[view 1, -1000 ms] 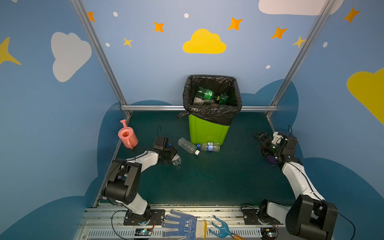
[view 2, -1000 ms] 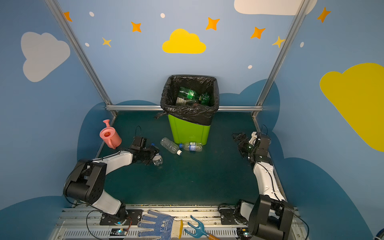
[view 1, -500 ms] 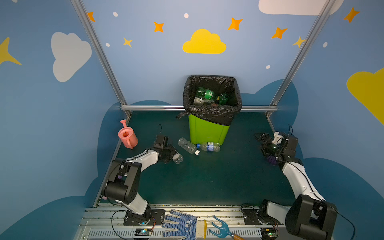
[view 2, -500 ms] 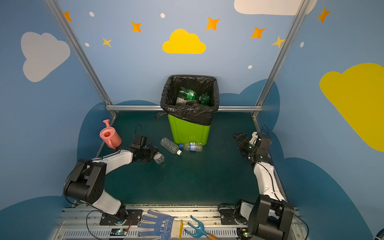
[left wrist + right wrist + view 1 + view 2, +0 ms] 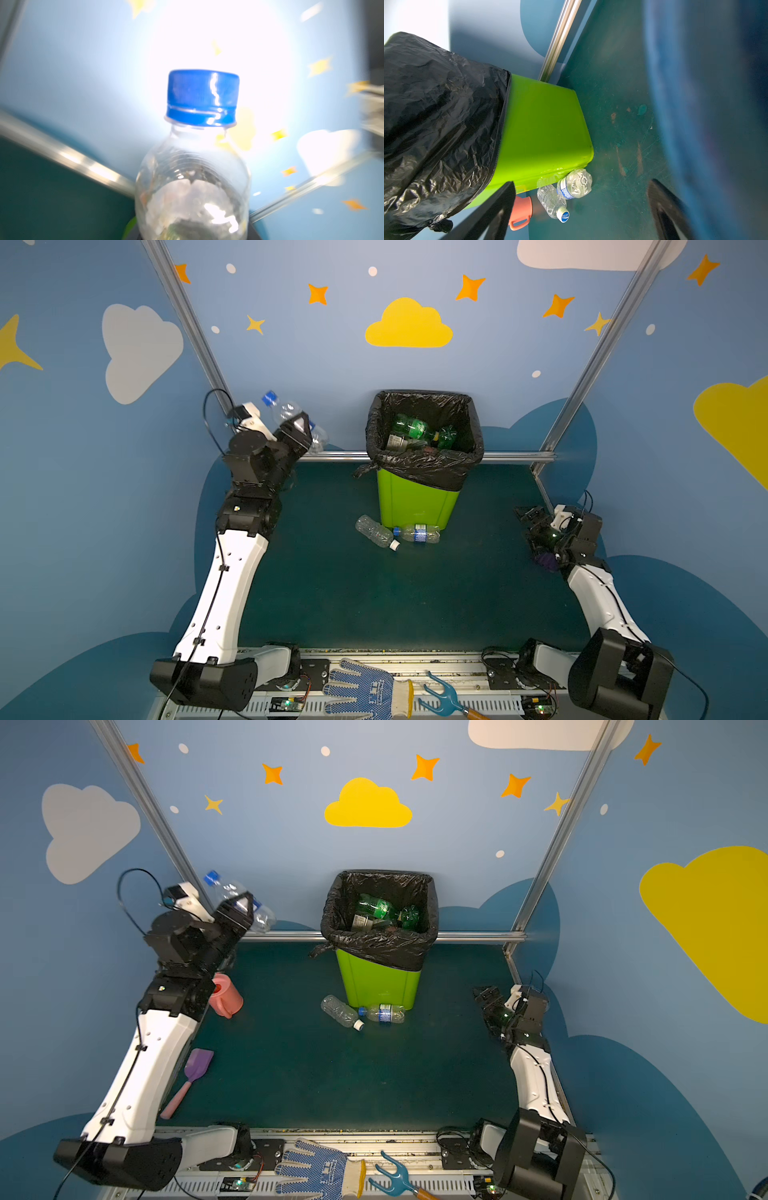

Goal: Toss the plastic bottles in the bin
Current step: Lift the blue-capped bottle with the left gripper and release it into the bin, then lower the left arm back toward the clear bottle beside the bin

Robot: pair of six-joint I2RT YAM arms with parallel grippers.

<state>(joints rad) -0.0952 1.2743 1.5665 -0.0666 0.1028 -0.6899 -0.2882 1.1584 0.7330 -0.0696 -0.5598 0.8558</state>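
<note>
Carrying: left tool (image 5: pixel 297 425) pinching a blue-capped bottle (image 5: pixel 286 409), high off the desk (image 5: pixel 332 593).
The bin (image 5: pixel 415 499) is beside and below it; next I swing over the mouth and release. My right tool (image 5: pixel 527 515) is spread, empty.

Ahead of my right pincer (image 5: pixel 581 181), a clear bottle (image 5: pixel 550 197) lies on the bench (image 5: pixel 612 124) with its white cap (image 5: pixel 563 216) facing me. The round blue mark on the cap reads "POCARI SWEAT". The second bottle (image 5: pixel 579 182), touching it, wears a blue label (image 5: pixel 564 189) whose white print is too small to read.
</note>
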